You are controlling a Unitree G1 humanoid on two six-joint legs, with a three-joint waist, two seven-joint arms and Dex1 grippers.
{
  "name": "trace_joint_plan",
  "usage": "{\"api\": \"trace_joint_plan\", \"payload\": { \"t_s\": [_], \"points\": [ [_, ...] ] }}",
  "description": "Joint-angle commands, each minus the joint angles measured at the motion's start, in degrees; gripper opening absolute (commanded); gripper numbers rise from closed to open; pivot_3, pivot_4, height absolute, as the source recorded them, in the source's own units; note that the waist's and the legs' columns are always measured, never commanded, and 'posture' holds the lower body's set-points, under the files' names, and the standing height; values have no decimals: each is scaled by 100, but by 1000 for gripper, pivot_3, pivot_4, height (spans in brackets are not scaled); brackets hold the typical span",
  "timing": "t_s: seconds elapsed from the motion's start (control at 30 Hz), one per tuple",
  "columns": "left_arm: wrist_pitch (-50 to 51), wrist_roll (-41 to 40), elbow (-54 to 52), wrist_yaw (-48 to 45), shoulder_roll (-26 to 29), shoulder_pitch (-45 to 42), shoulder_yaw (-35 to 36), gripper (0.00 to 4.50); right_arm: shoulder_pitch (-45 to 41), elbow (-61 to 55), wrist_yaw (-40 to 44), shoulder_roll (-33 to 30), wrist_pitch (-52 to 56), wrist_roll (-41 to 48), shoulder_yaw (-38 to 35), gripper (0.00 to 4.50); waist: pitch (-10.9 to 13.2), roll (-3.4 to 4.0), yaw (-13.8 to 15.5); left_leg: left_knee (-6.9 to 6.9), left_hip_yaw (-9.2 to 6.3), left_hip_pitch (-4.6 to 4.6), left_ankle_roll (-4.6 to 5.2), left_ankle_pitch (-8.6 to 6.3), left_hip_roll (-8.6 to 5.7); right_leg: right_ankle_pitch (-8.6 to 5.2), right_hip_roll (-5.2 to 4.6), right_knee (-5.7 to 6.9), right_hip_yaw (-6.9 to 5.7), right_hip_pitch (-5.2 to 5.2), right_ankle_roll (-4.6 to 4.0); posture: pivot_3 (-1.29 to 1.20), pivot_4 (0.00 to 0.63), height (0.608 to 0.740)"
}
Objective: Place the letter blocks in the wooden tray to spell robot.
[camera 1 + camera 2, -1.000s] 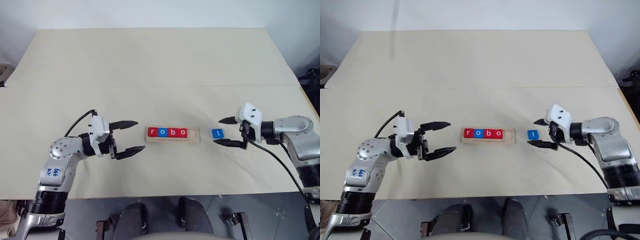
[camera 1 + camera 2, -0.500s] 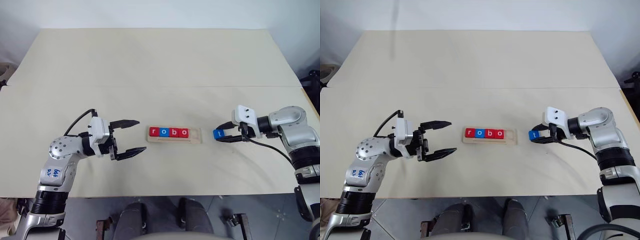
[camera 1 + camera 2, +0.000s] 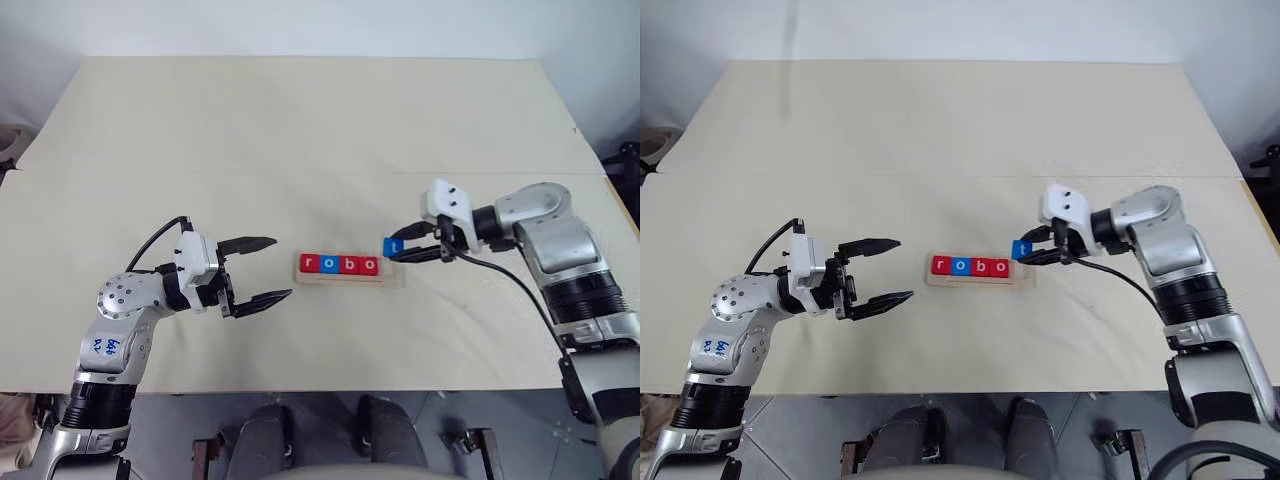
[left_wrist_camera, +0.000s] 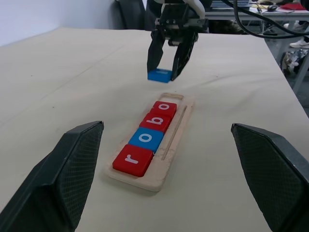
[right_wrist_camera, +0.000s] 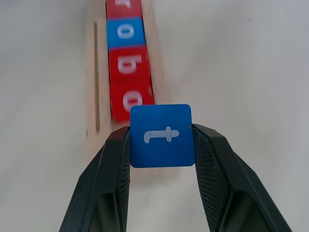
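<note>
**Blue "t" block held above the tray's open end**

Surface: a broad, pale beige tabletop (image 3: 300,130) with a faint seam across its width, set against a plain white wall (image 3: 300,25). The left wrist view shows dark chairs and a desk beyond the far edge.

The right gripper (image 3: 412,246) is closed on the small blue square block marked "t" (image 3: 394,246), one finger on each side, the block clear of the table. Just beyond its fingertips lies the long pale wooden tray (image 3: 392,278), with four blocks reading "r o b o" (image 3: 339,264) and the near slot vacant.

The left gripper (image 3: 262,269) stands wide apart and empty, the tray just ahead of it. Nothing obstructs either gripper.
</note>
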Motion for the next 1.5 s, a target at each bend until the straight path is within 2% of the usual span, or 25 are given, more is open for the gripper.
{"api": "trace_joint_plan", "payload": {
  "t_s": [0.03, 0.6, 0.87, 0.9, 1.07, 1.2, 1.3, 1.37, 1.5],
  "points": [
    [-44, -20, -313, 80, 33, 101, 85, 4500, -12, -88, -58, -20, -11, -109, 47, 1459, 0, 0, -3, 0, 0, 0, 0, 0, 0, 0, 0, 0, 0, 0, 0, 0, 150, 740],
    [94, -63, -514, 286, 67, 146, 146, 4500, 153, -87, 205, -77, 21, -233, 149, 1459, 0, 0, -44, -2, 2, 1, 0, 0, 1, 0, 2, 2, 0, -1, 0, 0, 150, 740],
    [198, -68, -604, 357, 55, 102, 130, 4500, 170, -56, 40, -53, -39, -144, -48, 4283, 0, 0, -40, -2, 2, 1, 0, 0, 1, 0, 2, 2, 1, -1, 0, 0, 150, 740],
    [213, -70, -619, 362, 54, 103, 130, 4500, 177, -66, 49, -99, -52, -122, -90, 4456, 0, 0, -40, -2, 1, 1, 0, 0, 1, 0, 2, 2, 0, -1, 0, 0, 150, 740],
    [256, -77, -657, 363, 66, 110, 139, 4500, 266, -198, 180, -403, -44, 22, -296, 4456, 0, 0, -34, -2, 2, 1, 0, 0, 0, 0, 1, 1, 0, -1, 0, 0, 150, 740],
    [259, -79, -636, 352, 74, 99, 151, 4500, 390, -183, 228, -668, -39, -15, -321, 3536, 0, 0, -39, -2, 2, 2, 0, 0, 1, 0, 2, 1, 0, -1, 0, 0, 150, 740],
    [243, -72, -597, 340, 63, 83, 140, 4500, 504, -155, 191, -747, -105, -25, -306, 2400, 0, 0, -40, -2, 3, 2, 0, 0, 1, 0, 2, 0, 1, 0, 0, 0, 150, 740],
    [237, -66, -582, 334, 52, 73, 123, 4500, 567, -218, 158, -709, -93, -5, -288, 1829, 0, 0, -40, -2, 3, 2, 0, 0, 1, 0, 2, 1, 1, -1, 0, 0, 150, 740],
    [239, -65, -573, 321, 46, 55, 105, 4500, 641, -436, 239, -598, 82, 127, -228, 408, 0, 0, -40, -2, 3, 2, 0, 0, 1, 0, 2, 1, 1, -1, 0, 0, 150, 740]
  ]
}}
